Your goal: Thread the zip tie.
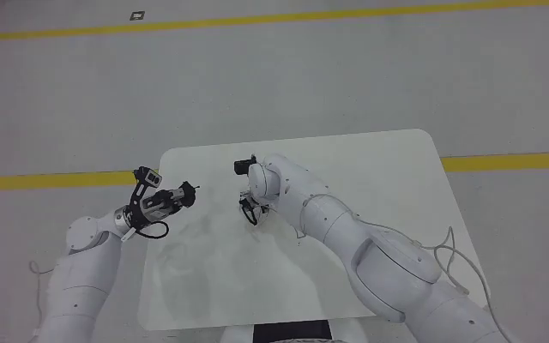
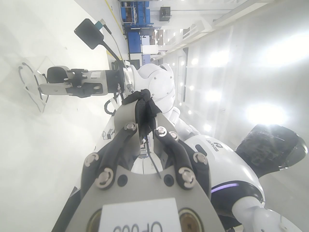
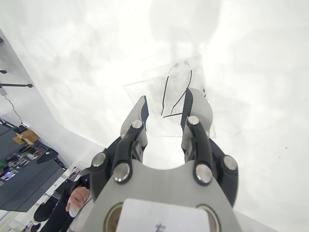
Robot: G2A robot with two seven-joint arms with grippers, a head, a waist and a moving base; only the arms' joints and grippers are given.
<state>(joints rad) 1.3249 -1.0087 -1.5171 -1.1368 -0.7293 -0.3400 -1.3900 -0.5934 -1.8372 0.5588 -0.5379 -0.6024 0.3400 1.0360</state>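
Left end effector: pinching zip tie, bench 9 o'clock.
Right end effector: spread.
Progress: we judge threading not yet done.

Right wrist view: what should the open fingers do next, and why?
Probably close the right gripper gently on the zip tie loop: its fingers stand open on either side of that black strap on the clear stand, not gripping it yet.

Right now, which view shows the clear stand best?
The right wrist view: the clear stand sits close beyond the open right gripper, zip tie on it. The left wrist view shows it farther off; in the top view that gripper covers most of it.
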